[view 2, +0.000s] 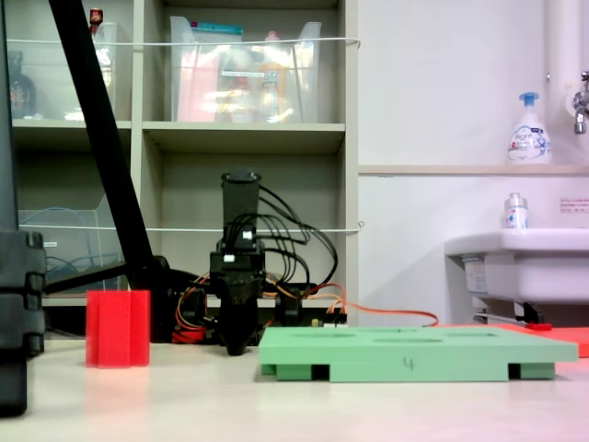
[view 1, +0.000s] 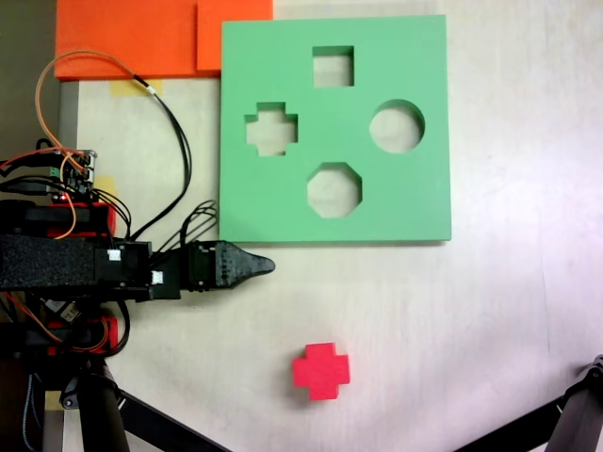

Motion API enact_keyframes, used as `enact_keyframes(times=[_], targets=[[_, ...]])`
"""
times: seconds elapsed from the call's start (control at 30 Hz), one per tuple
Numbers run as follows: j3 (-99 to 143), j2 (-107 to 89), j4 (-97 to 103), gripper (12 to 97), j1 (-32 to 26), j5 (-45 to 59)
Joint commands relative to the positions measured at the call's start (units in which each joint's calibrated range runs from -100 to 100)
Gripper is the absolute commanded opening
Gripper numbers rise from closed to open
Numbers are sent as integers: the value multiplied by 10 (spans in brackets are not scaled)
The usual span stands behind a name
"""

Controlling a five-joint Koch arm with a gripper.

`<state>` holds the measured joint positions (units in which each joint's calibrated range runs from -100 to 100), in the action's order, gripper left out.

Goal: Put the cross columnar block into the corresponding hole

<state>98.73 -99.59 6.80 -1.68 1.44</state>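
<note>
Item: cross columnar block (view 1: pixel 320 370). Small bright red foam piece with a plus-shaped section. In a fixed view from above it stands on the bare pale table (view 1: pixel 490 311), below the green board and well apart from it. In a fixed view from table level it (view 2: pixel 117 329) stands upright at the left, clear of the arm.

Item: green foam board (view 1: pixel 415 202). Flat square, lying on the table in the upper middle of the view from above. Four cutouts: a square one (view 1: pixel 333 66) at the top, a round one (view 1: pixel 396 126) at the right, an octagonal one (view 1: pixel 334 189) at the bottom, and the corresponding hole (view 1: pixel 271 128), plus-shaped, at the left. All four show table surface through them. From table level the board (view 2: pixel 414 354) is a low slab to the right of the arm.

Item: gripper (view 1: pixel 259 266). Black, at the end of the arm reaching in from the left of the view from above, its tip just below the board's lower left corner and up and to the left of the red block. It touches neither. From table level it (view 2: pixel 237 345) points down near the table. The jaws read as one dark point in both fixed views, so whether they are apart or together cannot be told.

Item: orange foam sheets (view 1: pixel 132 38). Lying at the top left of the view from above, against the board's upper left corner.

Item: wires (view 1: pixel 174 141). Orange and black, looping from the arm's base.
</note>
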Motion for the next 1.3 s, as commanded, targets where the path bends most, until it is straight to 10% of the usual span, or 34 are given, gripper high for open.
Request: enact_keyframes(times=[0.0, 0.33, 0.7, 1.27], targets=[[13, -4, -57, 481, 0, 3], [13, -4, -55, 487, 14, -28], [13, -4, -44, 434, 36, -308], [-677, 141, -794, 464, 74, -425]])
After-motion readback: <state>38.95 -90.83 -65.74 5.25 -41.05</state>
